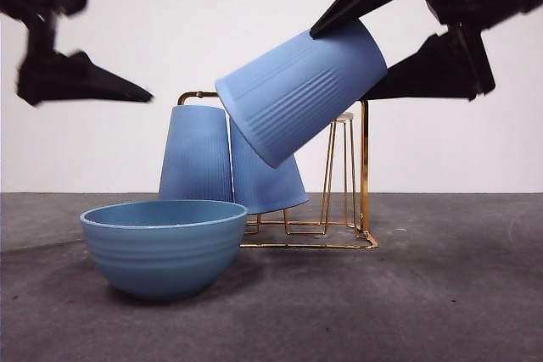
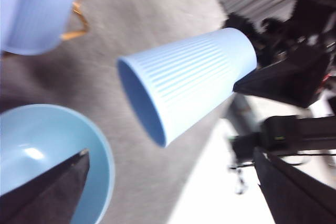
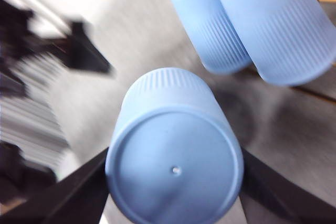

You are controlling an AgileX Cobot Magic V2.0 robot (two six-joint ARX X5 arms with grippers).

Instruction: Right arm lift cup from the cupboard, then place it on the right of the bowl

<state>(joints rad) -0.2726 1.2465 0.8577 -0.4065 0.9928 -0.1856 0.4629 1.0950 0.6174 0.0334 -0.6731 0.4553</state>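
My right gripper (image 1: pixel 361 61) is shut on a light-blue ribbed cup (image 1: pixel 301 91) by its base end and holds it tilted in the air, in front of the top of the gold wire cupboard (image 1: pixel 365 175). The cup's closed base fills the right wrist view (image 3: pixel 176 169), between the jaws. It also shows in the left wrist view (image 2: pixel 184 80), mouth toward the bowl. Two more cups (image 1: pixel 197 154) stand upside down on the cupboard. The wide blue bowl (image 1: pixel 163 243) sits on the table in front, to the left. My left gripper (image 1: pixel 165 36) hangs open and empty, high on the left.
The grey table top stretches to the right of the bowl and in front of the cupboard (image 1: pixel 407 294). A white wall stands behind. The two racked cups also show in the right wrist view (image 3: pixel 262 22).
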